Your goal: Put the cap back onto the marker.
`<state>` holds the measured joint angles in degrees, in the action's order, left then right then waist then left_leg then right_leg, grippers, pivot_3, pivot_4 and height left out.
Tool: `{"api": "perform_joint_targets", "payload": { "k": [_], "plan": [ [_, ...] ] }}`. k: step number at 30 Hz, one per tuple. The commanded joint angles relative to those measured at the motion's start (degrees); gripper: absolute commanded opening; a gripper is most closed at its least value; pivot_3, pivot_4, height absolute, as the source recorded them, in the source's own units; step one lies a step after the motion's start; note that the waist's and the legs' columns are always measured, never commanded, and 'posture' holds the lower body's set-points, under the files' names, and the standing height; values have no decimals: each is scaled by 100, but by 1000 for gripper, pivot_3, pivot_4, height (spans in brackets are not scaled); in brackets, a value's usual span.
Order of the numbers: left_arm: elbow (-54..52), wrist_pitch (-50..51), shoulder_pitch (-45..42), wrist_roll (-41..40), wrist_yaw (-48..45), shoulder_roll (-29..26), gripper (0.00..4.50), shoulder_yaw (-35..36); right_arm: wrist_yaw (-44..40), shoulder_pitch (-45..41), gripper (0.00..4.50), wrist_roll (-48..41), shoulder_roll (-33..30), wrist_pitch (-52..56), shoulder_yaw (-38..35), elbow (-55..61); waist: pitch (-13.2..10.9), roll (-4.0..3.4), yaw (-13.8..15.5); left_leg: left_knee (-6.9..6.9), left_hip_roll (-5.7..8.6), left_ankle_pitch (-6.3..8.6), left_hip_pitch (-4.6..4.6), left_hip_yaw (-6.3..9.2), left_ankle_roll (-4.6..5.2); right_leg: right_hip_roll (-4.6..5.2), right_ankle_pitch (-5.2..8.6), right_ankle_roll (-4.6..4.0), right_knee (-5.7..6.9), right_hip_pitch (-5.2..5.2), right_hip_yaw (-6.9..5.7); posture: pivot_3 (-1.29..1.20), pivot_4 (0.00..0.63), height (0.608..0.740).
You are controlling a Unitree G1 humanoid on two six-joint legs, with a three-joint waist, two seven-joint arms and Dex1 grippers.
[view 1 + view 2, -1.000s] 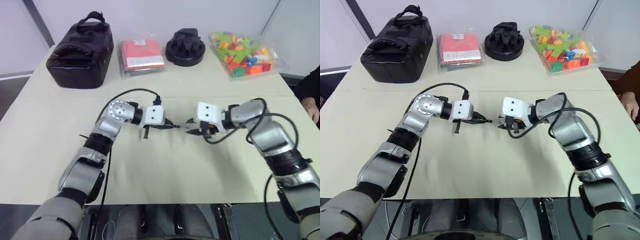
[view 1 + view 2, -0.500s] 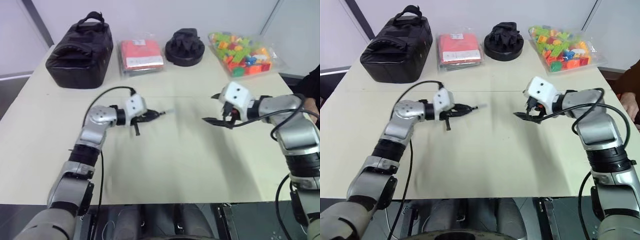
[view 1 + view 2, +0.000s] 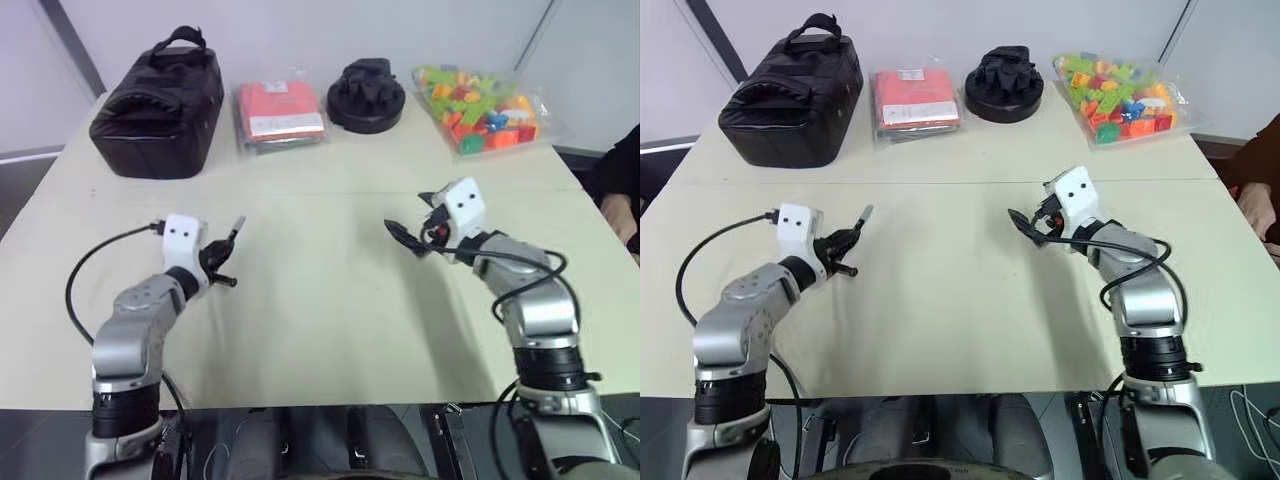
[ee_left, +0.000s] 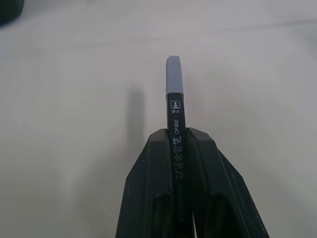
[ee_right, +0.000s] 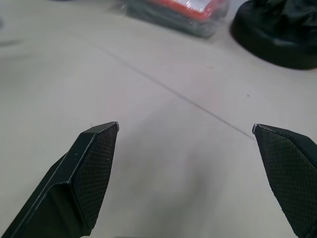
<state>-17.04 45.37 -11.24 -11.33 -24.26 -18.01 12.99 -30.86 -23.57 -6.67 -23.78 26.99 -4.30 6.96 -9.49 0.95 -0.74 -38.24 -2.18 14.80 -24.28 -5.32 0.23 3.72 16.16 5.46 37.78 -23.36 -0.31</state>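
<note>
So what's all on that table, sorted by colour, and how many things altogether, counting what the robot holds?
Black: 2, the black bag and the black round thing
Red: 1, the red packet
Many-coloured: 1, the bag of toy bricks
Dark with a grey cap: 1, the marker in the left gripper
Total: 5

Silver arms, white wrist boxes, black cables, black textured jaws

Marker (image 4: 176, 124): dark body clamped between left jaws, sticking out past them; light grey cap (image 4: 173, 79) seated on its far end.
</note>
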Motion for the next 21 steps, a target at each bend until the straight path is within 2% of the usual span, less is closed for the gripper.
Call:
{"api": "perform_joint_targets", "payload": {
  "k": [1, 7, 11, 14, 17, 21],
  "plan": [
    [119, -458, 41, -95, 48, -41, 1403, 117, 345, -8, 4500, 95, 67, -360, -87, 36, 0, 0, 21, -1, 1, 0, 0, 1, 0, 1, 0, -1, 0, 1, -1, 0, 150, 740],
    [792, -1006, -25, -106, 290, -41, 4344, 217, 687, 133, 4500, 209, 46, -831, -170, -227, 0, 0, -2, 0, 7, 0, 1, 1, 0, 7, 0, -1, -1, 2, -1, 0, 150, 740],
    [882, -1213, -237, -517, 182, -140, 4433, 559, 927, 185, 4500, 24, 41, -1009, -556, -344, 0, 0, -3, 1, 5, 0, 1, 1, 0, 6, 0, -1, 0, 0, -1, 0, 150, 740],
    [830, -1289, -232, -954, -55, -509, 4433, 1150, 1145, 315, 4500, -238, 12, -1236, -1146, -648, 0, 1, -5, 1, 4, 0, 0, 1, 0, 6, 0, -1, 0, 0, -1, 0, 150, 740],
    [803, -1281, -73, -1281, -238, -827, 4433, 1561, 1199, 505, 4500, -269, -78, -1632, -1417, -1001, 0, 0, -11, 3, 4, 1, 0, 0, 1, 6, 0, -2, -3, 1, -1, 0, 150, 740],
    [920, -1573, 293, -1245, -446, -1125, 4433, 1620, 1330, 681, 4500, -221, -68, -2041, -1554, -1402, 0, 0, -27, 4, 4, 1, 4, -3, 1, 7, 0, -2, -4, 2, 0, 0, 150, 740]
  ]
}}
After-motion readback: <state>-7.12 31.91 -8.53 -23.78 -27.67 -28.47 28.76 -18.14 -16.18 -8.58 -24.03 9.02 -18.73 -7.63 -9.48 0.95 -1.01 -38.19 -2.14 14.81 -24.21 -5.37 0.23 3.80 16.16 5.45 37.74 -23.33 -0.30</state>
